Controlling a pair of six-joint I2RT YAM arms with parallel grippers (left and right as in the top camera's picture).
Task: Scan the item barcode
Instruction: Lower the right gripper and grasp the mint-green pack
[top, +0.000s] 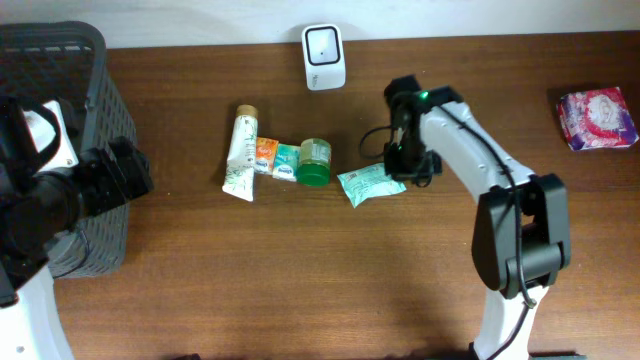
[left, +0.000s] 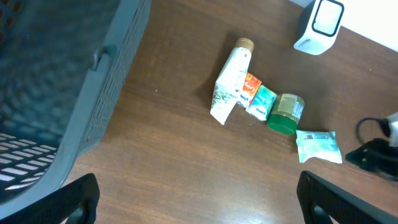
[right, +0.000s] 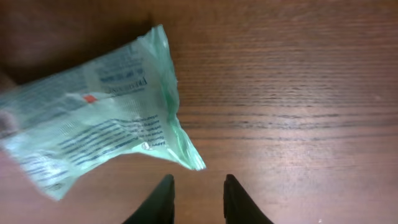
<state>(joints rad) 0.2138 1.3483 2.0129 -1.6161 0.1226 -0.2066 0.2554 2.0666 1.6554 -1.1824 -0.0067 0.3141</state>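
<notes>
Two fingers of the right gripper (right: 198, 185) stand a narrow gap apart with nothing between them. One corner of the green packet (right: 99, 127) lies just ahead of the tips, apparently not touching. The packet rests flat near the middle of the table, at the right end of a row of goods.

We judge the step in hand to be the pickup, before showing the barcode to the scanner (top: 324, 57) at the far edge. The film looks thin and slack — we would close on the sealed edge, not the loose corner, and lift before turning. Print faces up; we cannot tell where the barcode sits.

The jar (top: 313, 162) lies near the packet's left end — avoid nudging it. A tube (top: 241, 155) and two small packs lie further left. The left gripper (left: 199, 205) is wide open and empty beside the basket (top: 70, 45) at the left edge. A pink pack (top: 597, 118) lies well apart, near the right edge.
</notes>
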